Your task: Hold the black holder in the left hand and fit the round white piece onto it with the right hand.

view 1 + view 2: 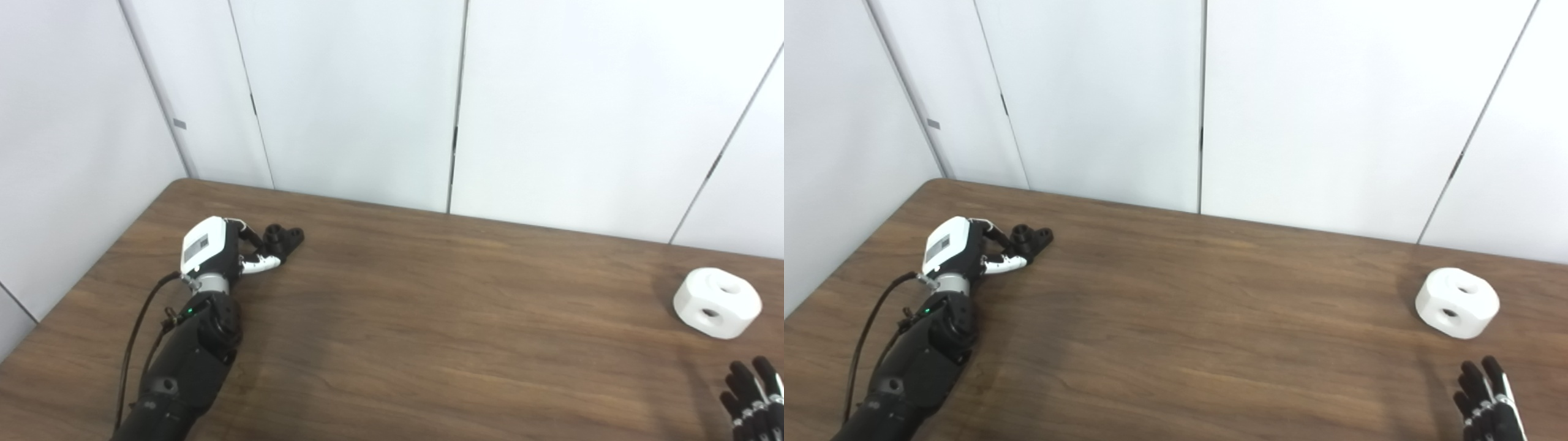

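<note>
The black holder (284, 237) lies on the brown table (429, 306) at the far left. My left hand (214, 248) is at its near end, fingers and thumb closed around it, and the holder rests on the table. The round white piece (717, 302), with a hole on top and one in its side, sits at the far right of the table; it also shows in the right eye view (1457, 302). My right hand (754, 398) is at the bottom right corner, a little nearer than the white piece and apart from it. Its fingers are spread and it holds nothing.
White wall panels (367, 98) close off the table's back and left edges. A black cable (131, 343) runs along my left forearm. Bare wood lies between the two hands.
</note>
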